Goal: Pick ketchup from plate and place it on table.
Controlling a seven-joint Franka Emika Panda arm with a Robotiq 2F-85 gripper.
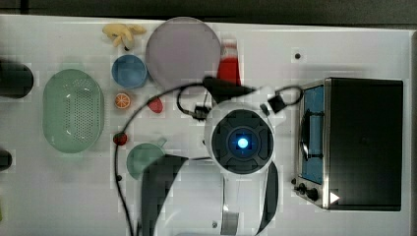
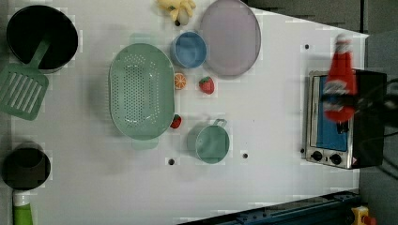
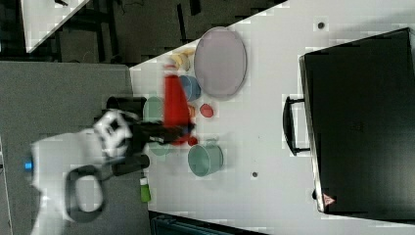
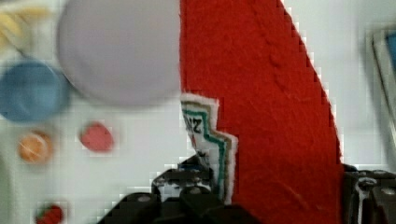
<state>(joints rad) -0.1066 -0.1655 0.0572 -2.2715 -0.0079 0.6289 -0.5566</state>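
My gripper (image 2: pixel 345 101) is shut on the lower body of the red ketchup (image 2: pixel 341 79) bottle and holds it in the air, white cap pointing away from the arm. In the top view the ketchup (image 1: pixel 229 64) hangs just off the right rim of the pale lilac plate (image 1: pixel 183 49), over bare white table (image 1: pixel 275 49). The plate (image 2: pixel 230 37) has nothing on it. In the wrist view the ketchup (image 4: pixel 266 107) stands between the dark fingers (image 4: pixel 187 196), with the plate (image 4: pixel 116 51) behind it. In the right view the gripper (image 3: pixel 169 132) carries the ketchup (image 3: pixel 174 105) well above the table.
A toaster oven (image 1: pixel 361 142) stands at the top view's right. Left of the plate are a blue bowl (image 1: pixel 129 71), bananas (image 1: pixel 123 33), a green perforated basket (image 1: pixel 73 110), an orange half (image 1: pixel 122 101), strawberries (image 1: pixel 155 104) and a teal cup (image 1: pixel 143 160).
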